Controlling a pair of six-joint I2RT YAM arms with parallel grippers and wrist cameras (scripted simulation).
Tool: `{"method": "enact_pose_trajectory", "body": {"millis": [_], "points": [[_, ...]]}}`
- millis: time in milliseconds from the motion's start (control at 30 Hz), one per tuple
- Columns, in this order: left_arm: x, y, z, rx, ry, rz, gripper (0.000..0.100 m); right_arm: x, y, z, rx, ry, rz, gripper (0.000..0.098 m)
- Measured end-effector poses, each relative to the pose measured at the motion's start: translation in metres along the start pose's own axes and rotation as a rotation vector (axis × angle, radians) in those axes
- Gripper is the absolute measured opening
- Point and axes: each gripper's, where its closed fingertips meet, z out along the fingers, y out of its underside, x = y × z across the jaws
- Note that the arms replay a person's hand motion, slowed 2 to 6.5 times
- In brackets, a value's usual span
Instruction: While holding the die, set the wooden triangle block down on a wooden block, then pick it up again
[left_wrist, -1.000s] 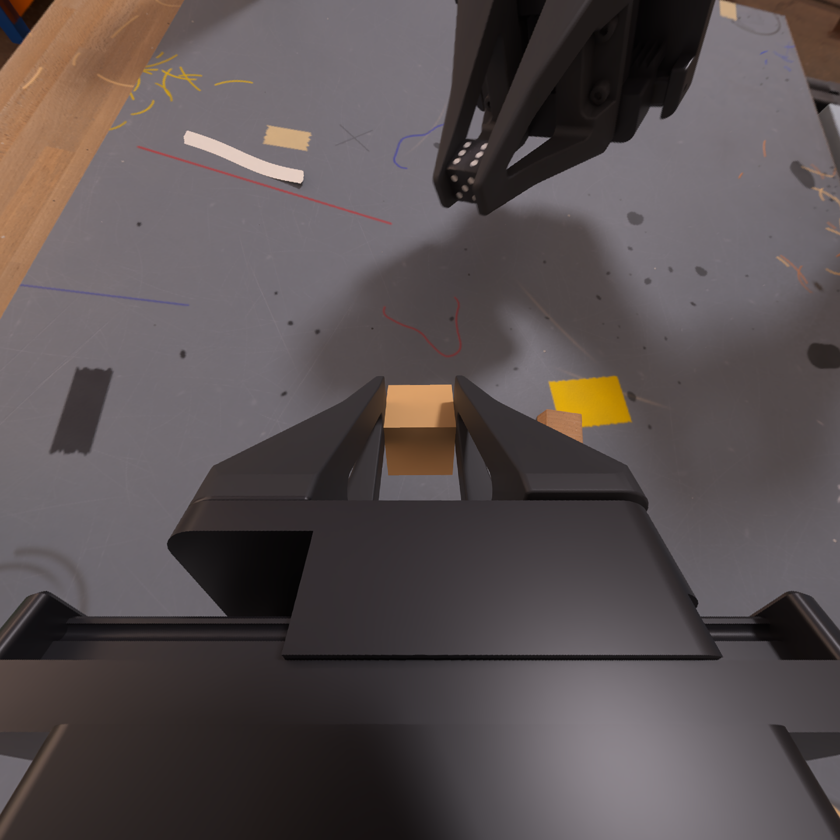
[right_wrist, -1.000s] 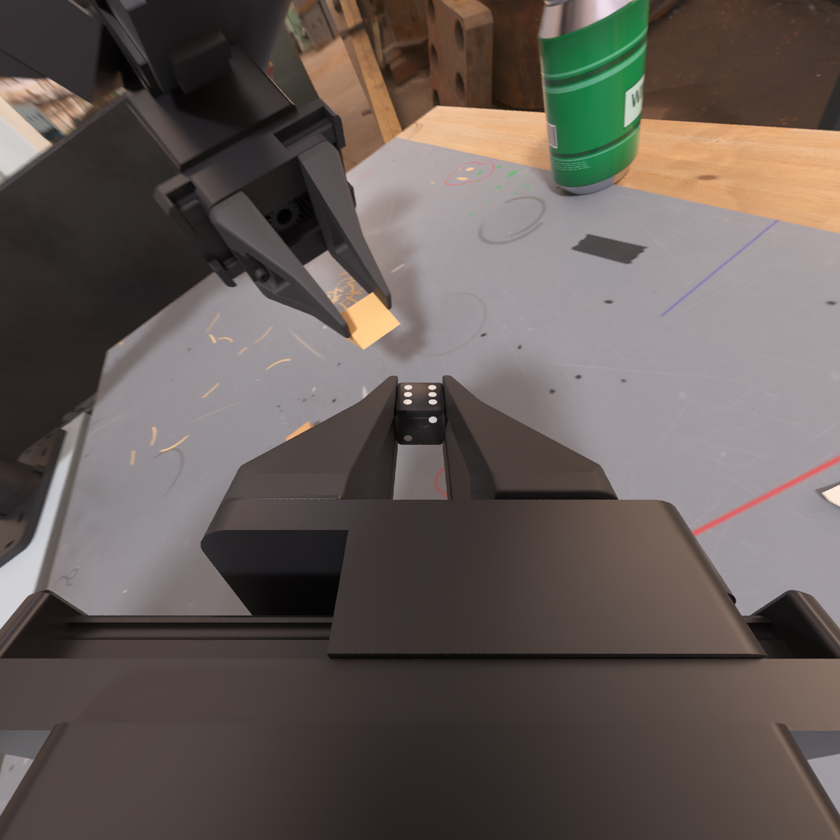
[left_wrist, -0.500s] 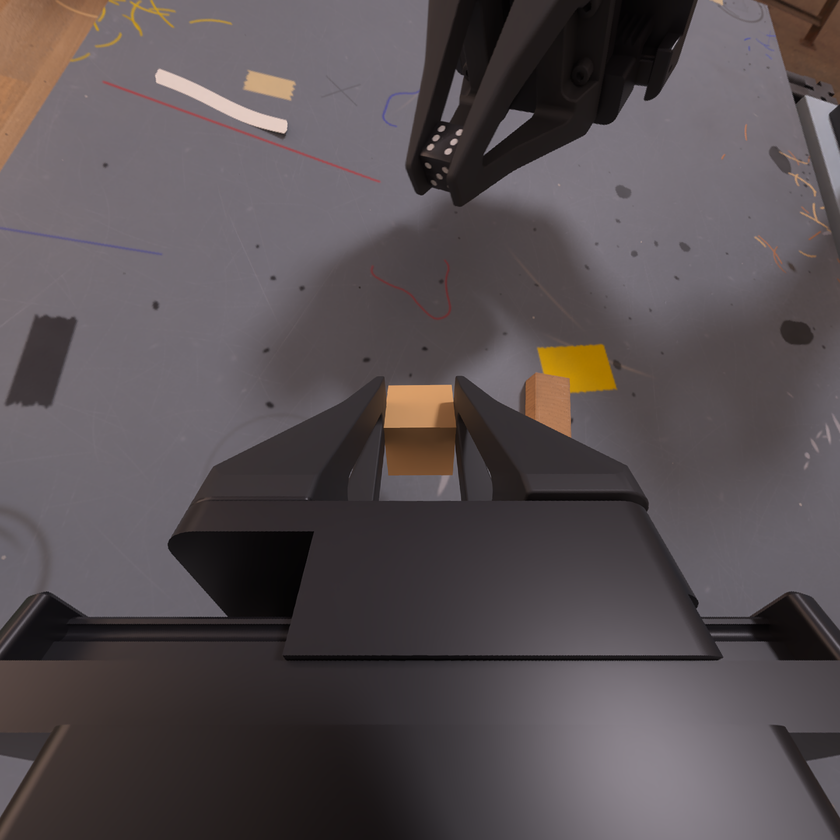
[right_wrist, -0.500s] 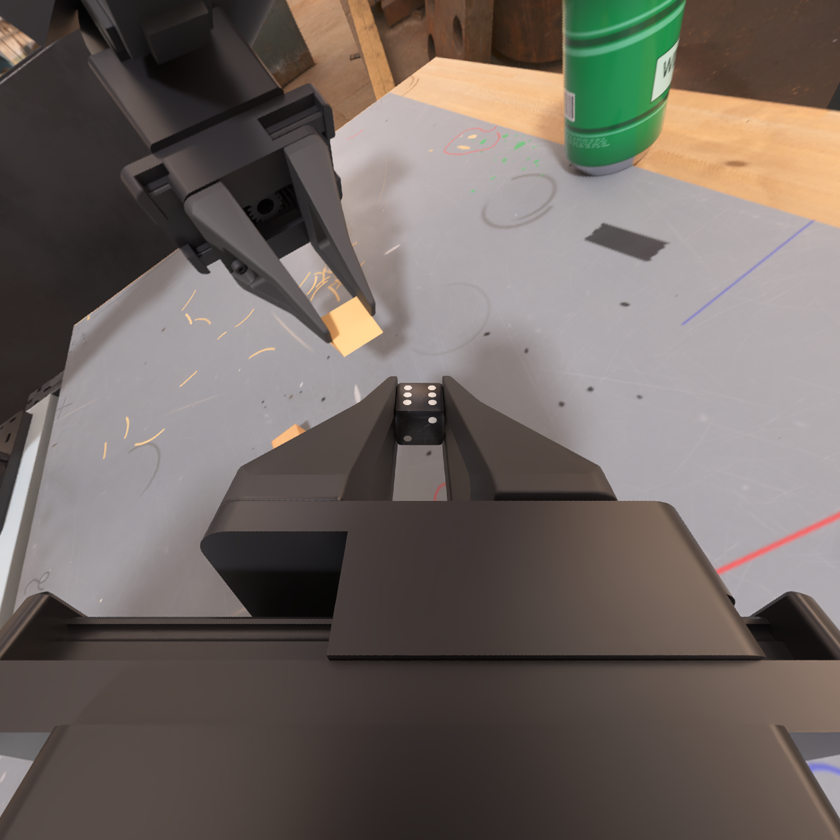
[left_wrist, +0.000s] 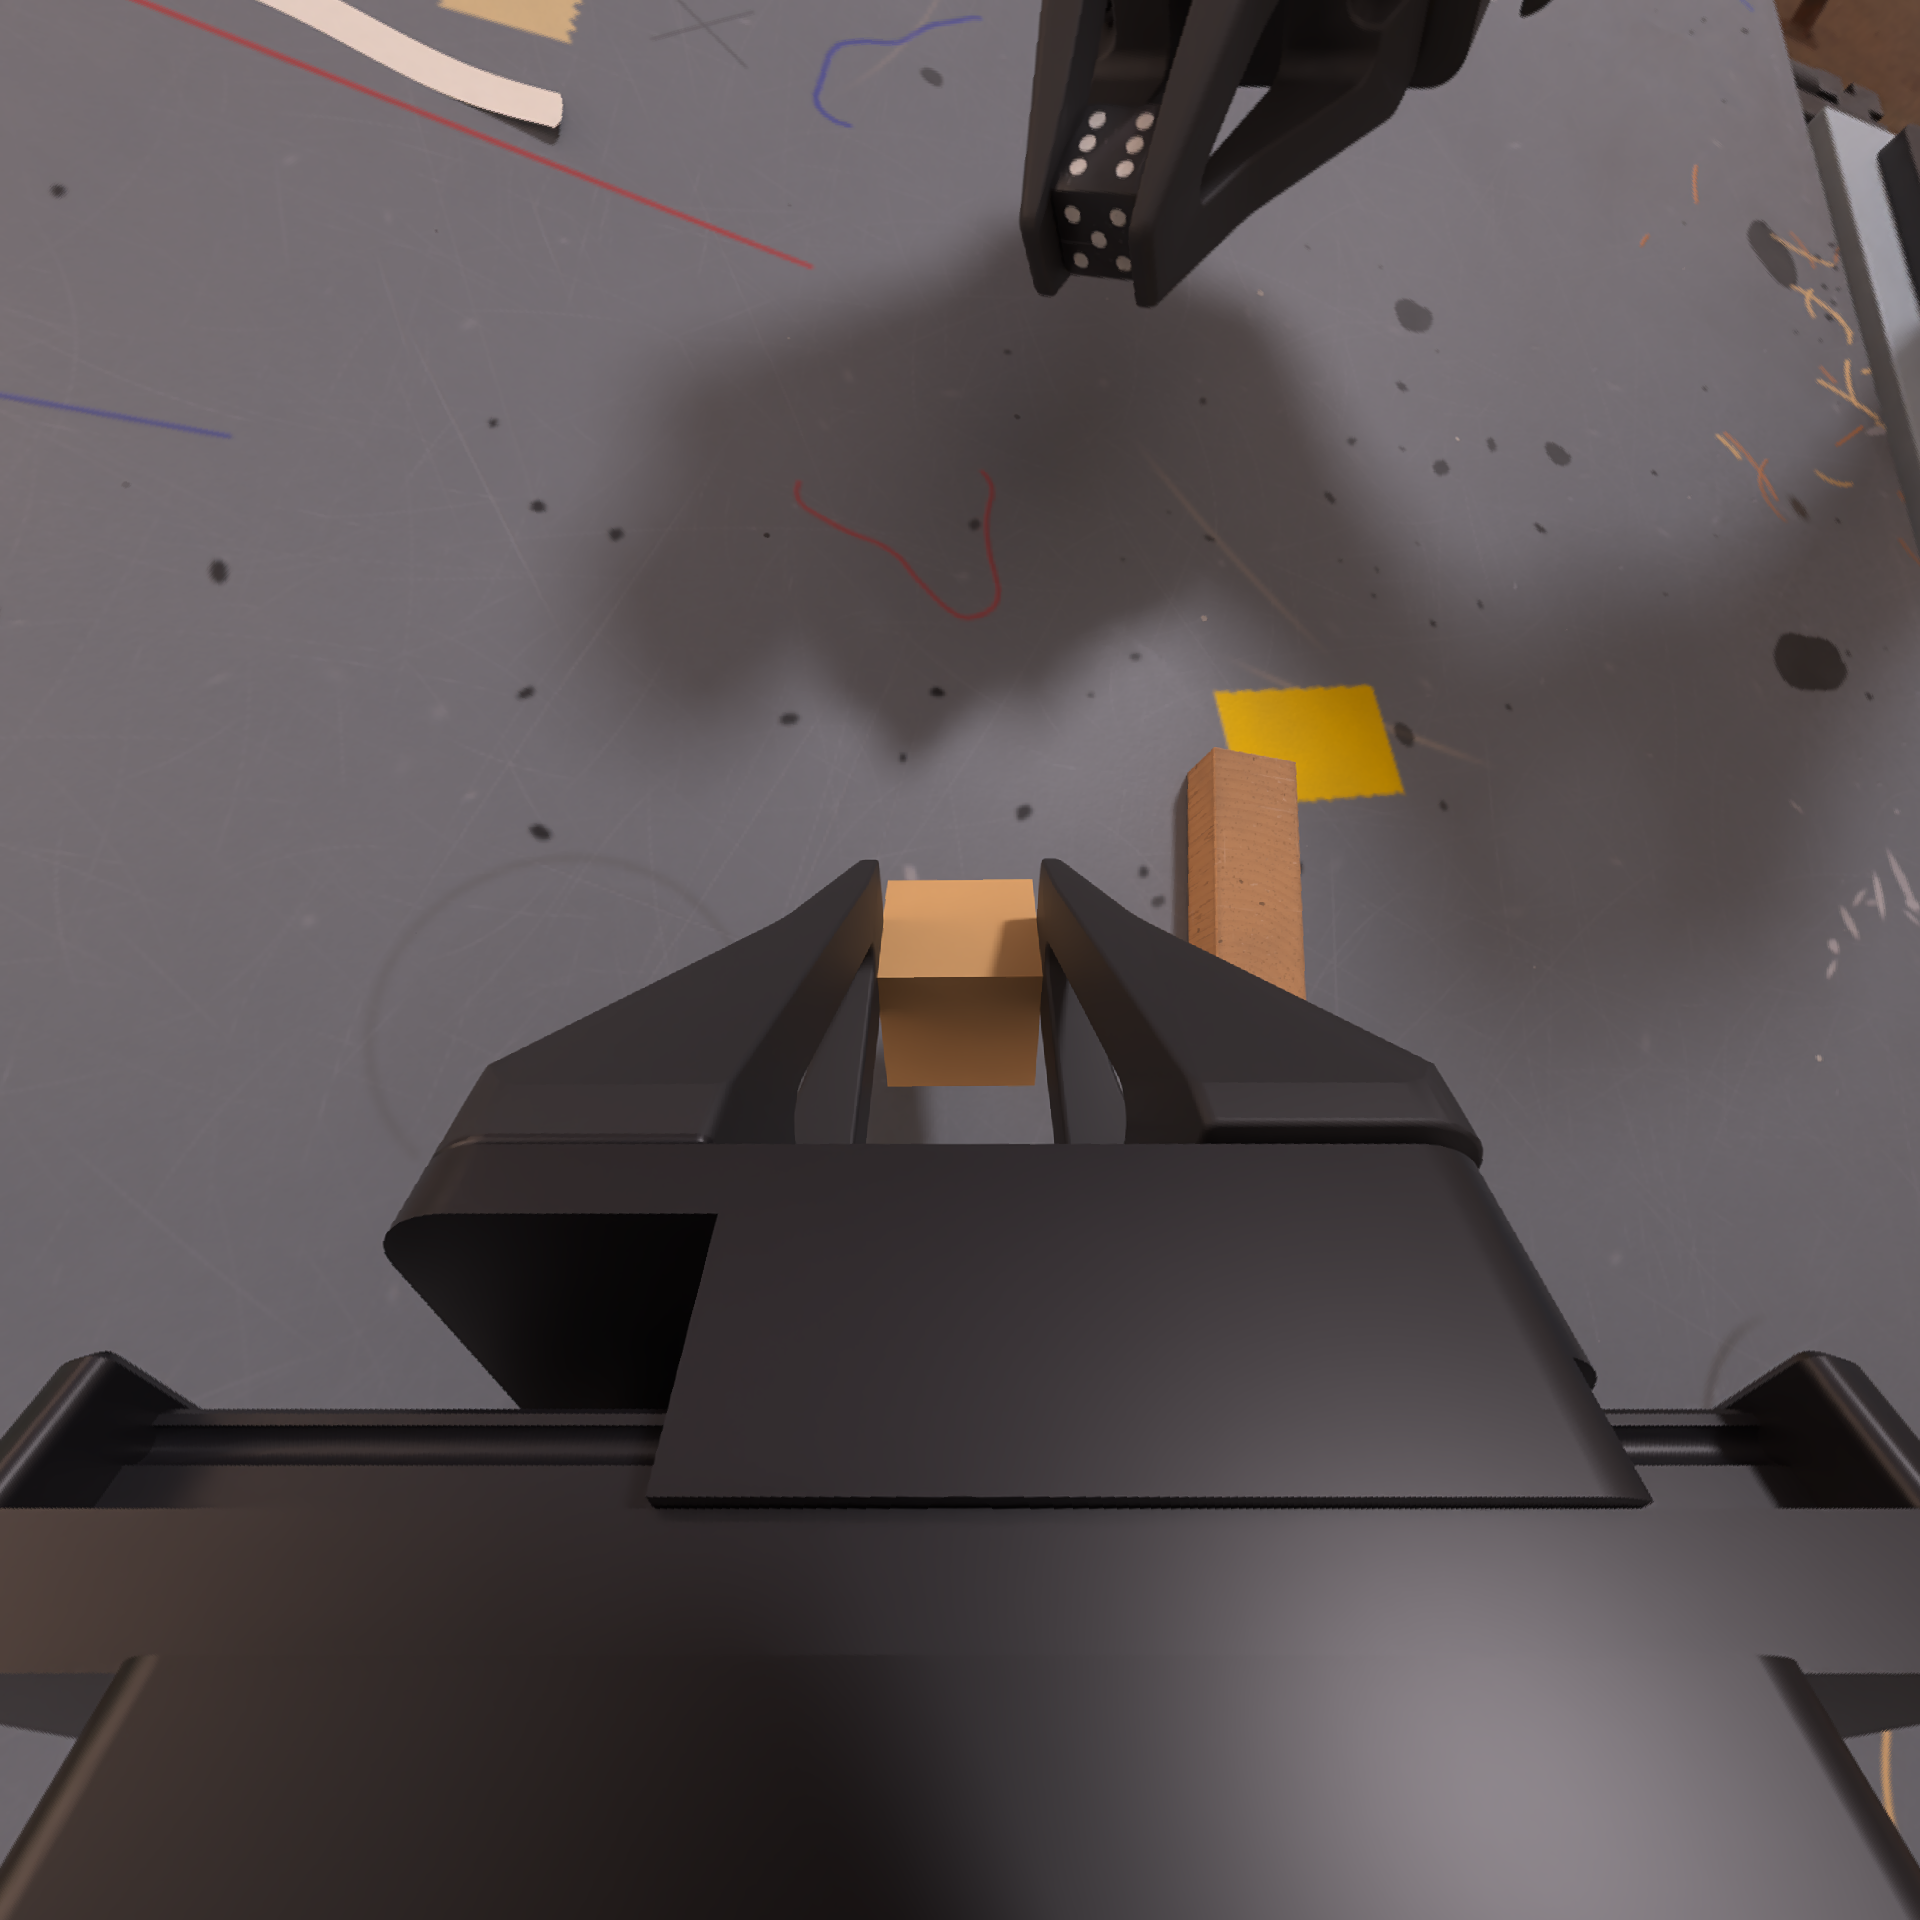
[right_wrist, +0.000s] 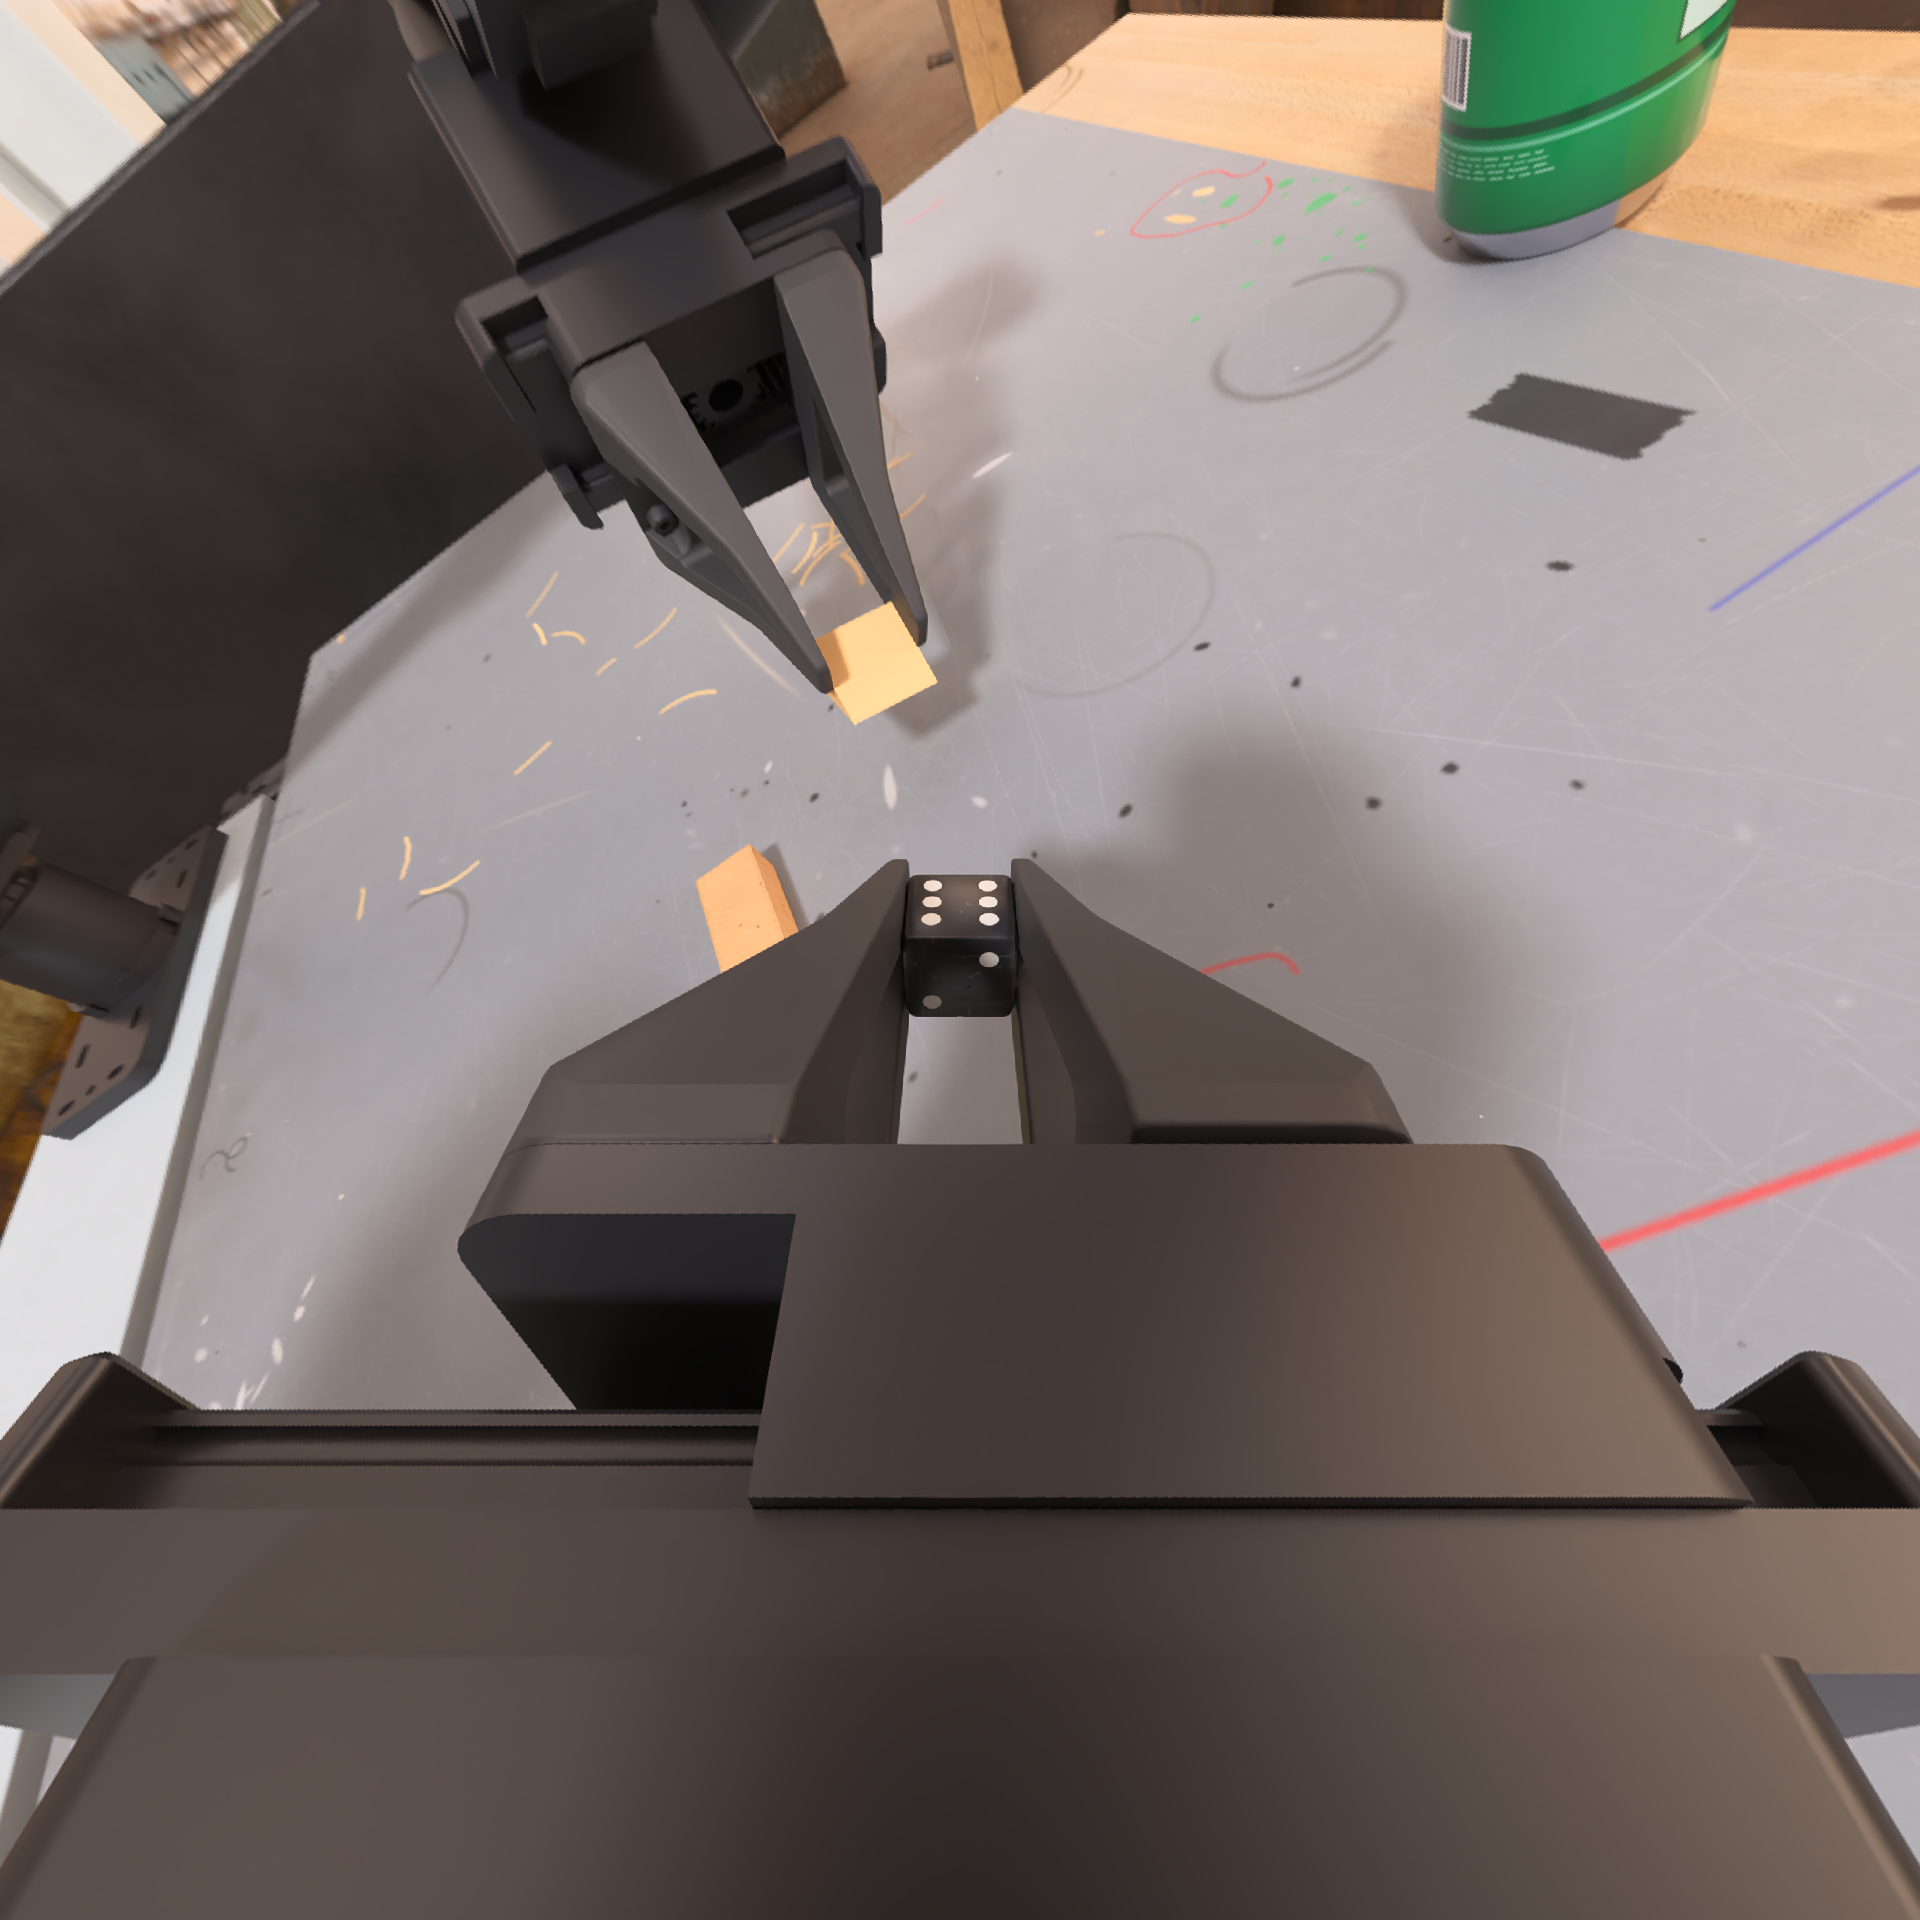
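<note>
My left gripper is shut on the light wooden triangle block and holds it above the grey mat. The same block shows in the right wrist view, between the left gripper's fingers. A long wooden block lies on the mat just right of my left fingers; it also shows in the right wrist view, partly hidden by the left finger of my right gripper. My right gripper is shut on the black die with white pips. In the left wrist view it hangs at the top with the die.
A green can stands on the wooden bench at the far edge of the mat. A yellow tape patch lies just beyond the long block. A black tape patch, a white strip and pen marks lie flat on the mat.
My left gripper has moved with the triangle block, and the long wooden block now shows much longer beside my right finger. The right gripper with the die has shifted mainly upward in the left view.
</note>
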Motion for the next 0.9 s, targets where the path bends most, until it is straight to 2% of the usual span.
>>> {"method": "enact_pose_trajectory", "body": {"millis": [233, 567, 900], "points": [[0.001, 0.001, 0.003, -0.008, 0.015, 0.014, 0.025, 0.002, 0.001, 0.002, 0.011, -0.059, 0.056, 0.0160], [0.000, 0.006, 0.011, -0.018, 0.046, -0.005, 0.025, 0.000, 0.008, 0.006, -0.027, -0.056, 0.044, 0.0160], [0.005, 0.000, 0.010, 0.025, 0.067, -0.010, 0.025, 0.000, 0.008, 0.008, -0.033, -0.049, 0.047, 0.0160]]}}
